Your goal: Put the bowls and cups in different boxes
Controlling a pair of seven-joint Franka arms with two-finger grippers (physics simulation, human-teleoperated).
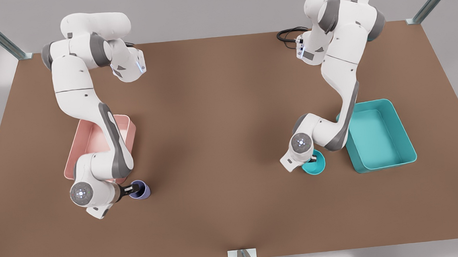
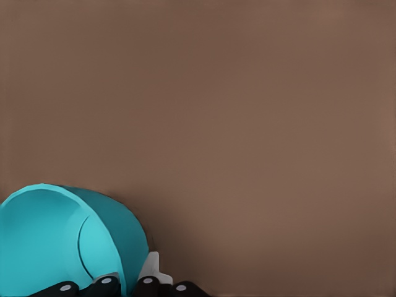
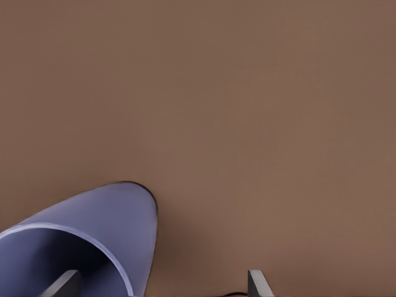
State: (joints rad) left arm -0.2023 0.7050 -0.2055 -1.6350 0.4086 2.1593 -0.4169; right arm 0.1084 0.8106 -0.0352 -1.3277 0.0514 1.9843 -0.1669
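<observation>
From the front view, the left gripper (image 1: 314, 159) pinches the rim of the teal bowl (image 1: 314, 167) beside the teal box (image 1: 378, 135), while the right gripper (image 1: 135, 188) reaches the cup (image 1: 140, 190) near the pink box (image 1: 93, 144); both are at the grasping step, lifting next. The left wrist view confirms fingers (image 2: 105, 284) clamped across the bowl's (image 2: 55, 238) wall. The right wrist view shows fingers (image 3: 258, 284) spread, one inside the cup (image 3: 93, 241), not yet closed.

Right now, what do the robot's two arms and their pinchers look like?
Both arms are smooth glossy white with rounded shells and dark grey bands at the joints. Each wrist has a round cap with tiny glowing lights. A black cable loops by one base. The right gripper and left gripper have thin black fingers.
</observation>
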